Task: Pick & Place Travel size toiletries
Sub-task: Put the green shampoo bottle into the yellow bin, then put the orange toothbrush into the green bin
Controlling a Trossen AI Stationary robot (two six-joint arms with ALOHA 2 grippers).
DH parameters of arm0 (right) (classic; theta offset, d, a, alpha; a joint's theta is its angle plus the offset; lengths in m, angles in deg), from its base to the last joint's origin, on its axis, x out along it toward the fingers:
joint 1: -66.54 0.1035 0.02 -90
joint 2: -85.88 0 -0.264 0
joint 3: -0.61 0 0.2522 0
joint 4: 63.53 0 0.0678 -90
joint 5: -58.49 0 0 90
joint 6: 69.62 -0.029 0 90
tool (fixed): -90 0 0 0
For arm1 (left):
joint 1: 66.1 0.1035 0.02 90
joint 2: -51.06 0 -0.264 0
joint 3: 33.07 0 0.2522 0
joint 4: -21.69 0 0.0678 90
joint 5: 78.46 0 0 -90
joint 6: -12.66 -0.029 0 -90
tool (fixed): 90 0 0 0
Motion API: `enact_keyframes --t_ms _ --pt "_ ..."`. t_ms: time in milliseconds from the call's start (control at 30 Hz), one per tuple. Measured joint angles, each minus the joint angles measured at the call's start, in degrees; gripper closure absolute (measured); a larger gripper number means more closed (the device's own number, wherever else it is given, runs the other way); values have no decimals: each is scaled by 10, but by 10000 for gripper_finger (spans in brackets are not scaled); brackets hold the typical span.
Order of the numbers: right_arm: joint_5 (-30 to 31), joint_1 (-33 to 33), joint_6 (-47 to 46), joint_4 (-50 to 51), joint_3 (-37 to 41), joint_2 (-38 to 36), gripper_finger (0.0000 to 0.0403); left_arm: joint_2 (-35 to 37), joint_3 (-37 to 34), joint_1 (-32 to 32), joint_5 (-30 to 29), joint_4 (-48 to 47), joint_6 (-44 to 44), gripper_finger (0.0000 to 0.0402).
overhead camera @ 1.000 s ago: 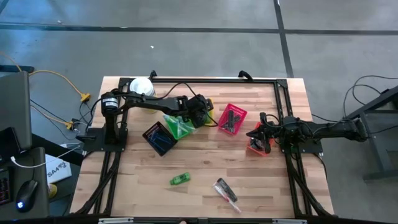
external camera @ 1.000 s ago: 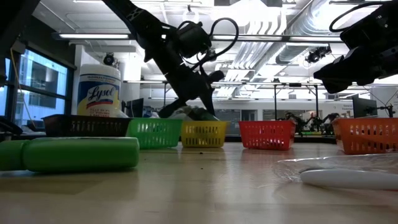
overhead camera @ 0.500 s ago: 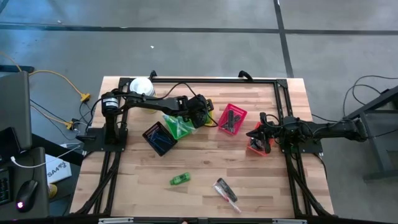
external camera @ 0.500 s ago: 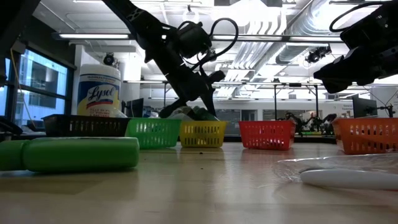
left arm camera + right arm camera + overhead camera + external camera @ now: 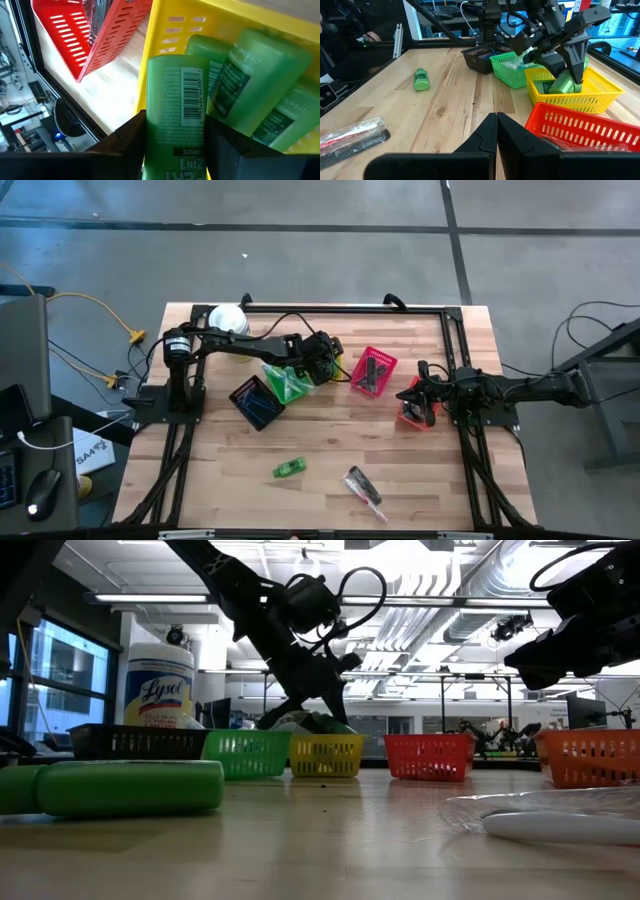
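Observation:
My left gripper is shut on a bright green mini bottle over the yellow basket, which holds several more green bottles. From the high view this gripper is at the table's far middle. The right wrist view shows the held bottle slanting down into the yellow basket. Another green bottle lies on the table toward the near edge, and a clear packet with a comb lies to its right. My right gripper is shut and empty over the orange basket. My left gripper pinches the green bottle by its two long sides between its two fingers, which lie along the bottle. The fingers slant down from above. The bottle's free end points down into the yellow basket; whether it rests on the bottles there, I cannot tell.
A green basket and a dark basket stand left of the yellow one, and a red basket to its right. A big white tub stands at the far left. The black frame rails run along the table's sides.

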Motion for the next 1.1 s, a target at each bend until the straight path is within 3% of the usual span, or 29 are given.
enact_keyframes --t_ms 400,800,967,1100 --pt "0 0 0 0 0 0 401 1 0 0 -11 2 5 172" --pt "0 0 0 0 0 0 401 27 0 -33 -155 -2 -18 167" --pt "-2 0 0 0 0 0 401 73 0 -54 -159 -11 3 167" --pt "-3 0 0 0 0 0 401 128 0 -71 -128 -46 89 167"
